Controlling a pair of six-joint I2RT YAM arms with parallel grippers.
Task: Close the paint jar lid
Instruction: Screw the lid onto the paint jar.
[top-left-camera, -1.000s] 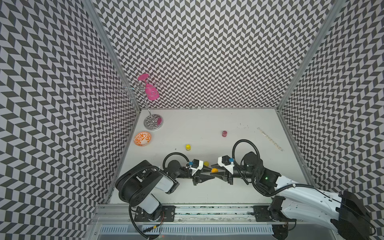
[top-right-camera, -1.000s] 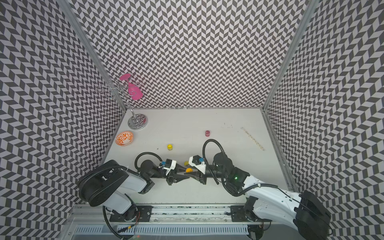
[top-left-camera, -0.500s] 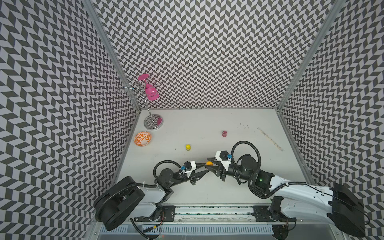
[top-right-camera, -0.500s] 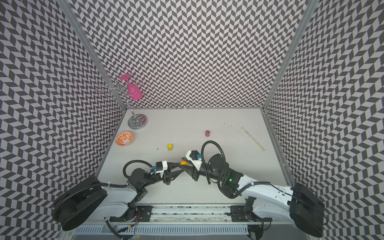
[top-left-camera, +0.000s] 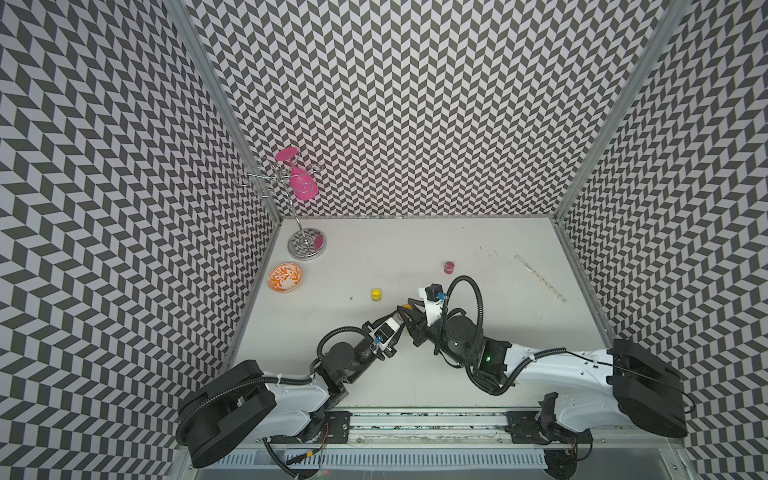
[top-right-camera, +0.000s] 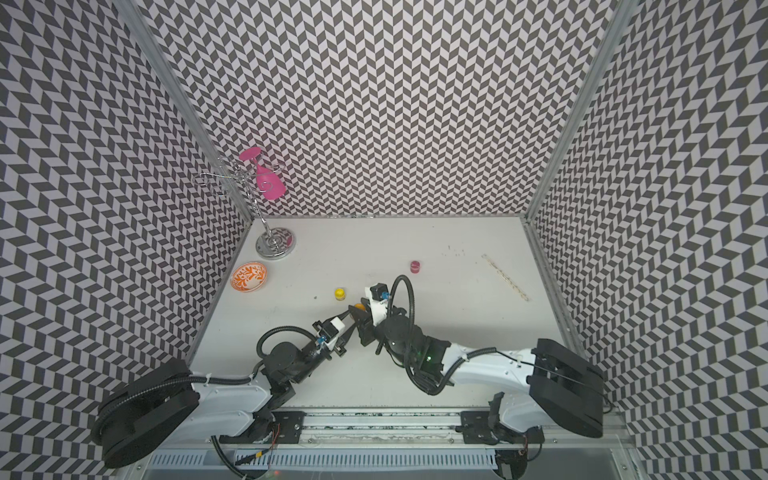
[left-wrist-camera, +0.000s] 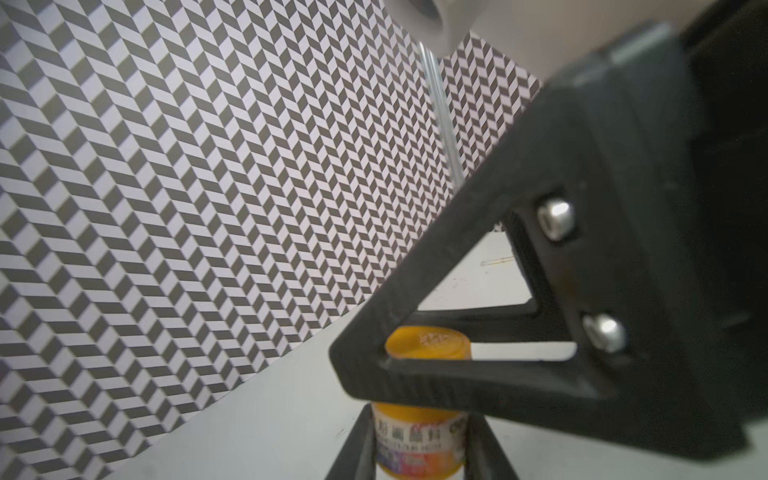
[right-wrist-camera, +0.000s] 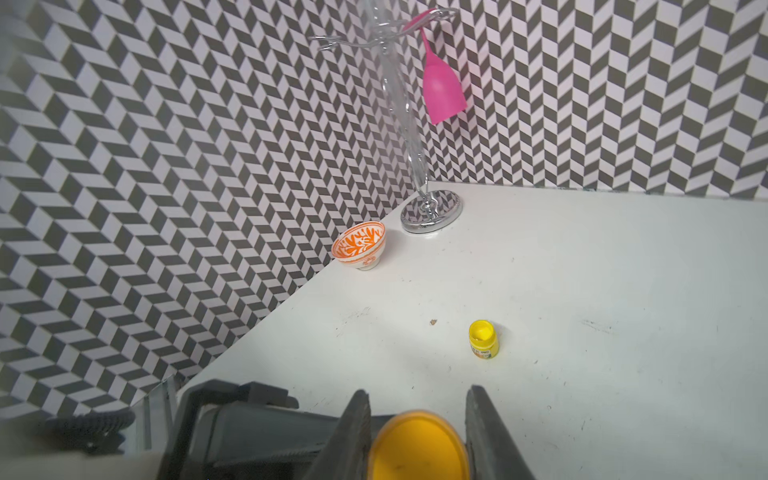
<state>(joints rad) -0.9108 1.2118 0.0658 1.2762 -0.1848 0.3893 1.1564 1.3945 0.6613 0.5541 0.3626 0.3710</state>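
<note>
A small orange paint jar (top-left-camera: 406, 308) (top-right-camera: 358, 307) is held off the table between my two grippers, near the table's middle. My left gripper (left-wrist-camera: 419, 436) is shut on the jar's labelled body (left-wrist-camera: 417, 444). My right gripper (right-wrist-camera: 417, 432) is shut on the jar's orange lid (right-wrist-camera: 417, 449), which sits on top of the jar. In the left wrist view a right finger (left-wrist-camera: 457, 374) crosses in front of the lid (left-wrist-camera: 428, 343). In both top views the two sets of black fingers meet at the jar and hide most of it.
A yellow paint jar (top-left-camera: 376, 294) (right-wrist-camera: 483, 338) stands just beyond the grippers, and a magenta one (top-left-camera: 448, 267) is further back. An orange patterned bowl (top-left-camera: 284, 277) and a chrome rack (top-left-camera: 306, 245) with a pink glass (top-left-camera: 303, 187) stand at the back left. A thin stick (top-left-camera: 538, 277) lies at the right.
Both arms have reached further out from the front edge, carrying the orange jar away from the front and slightly left. Both grips have stayed shut.
</note>
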